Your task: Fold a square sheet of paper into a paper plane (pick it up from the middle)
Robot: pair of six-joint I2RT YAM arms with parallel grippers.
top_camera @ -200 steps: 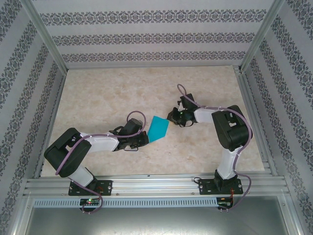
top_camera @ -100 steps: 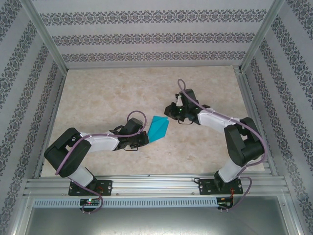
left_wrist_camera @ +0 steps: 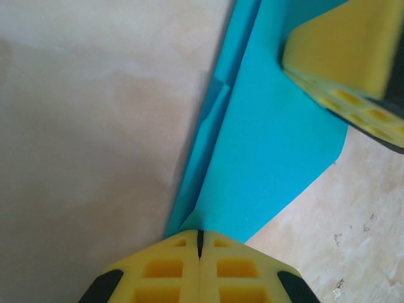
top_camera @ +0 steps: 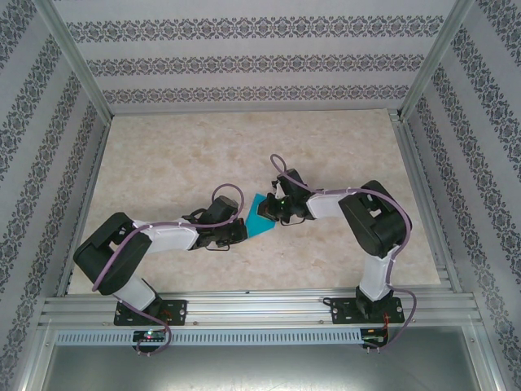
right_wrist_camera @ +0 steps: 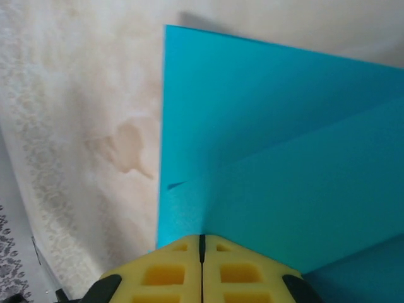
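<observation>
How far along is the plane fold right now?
Done: the thin teal-blue paper sheet already shows folded layers and creases. In hand: the left claw is shut on its edge; the right claw is shut and resting on top of it. Left: it is a broad wedge, not yet a narrow dart, so more folds remain.

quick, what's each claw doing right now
Left claw: closed, pinching one end of the folded teal paper.
Right claw: closed, pressing down on top of the same paper.
</observation>
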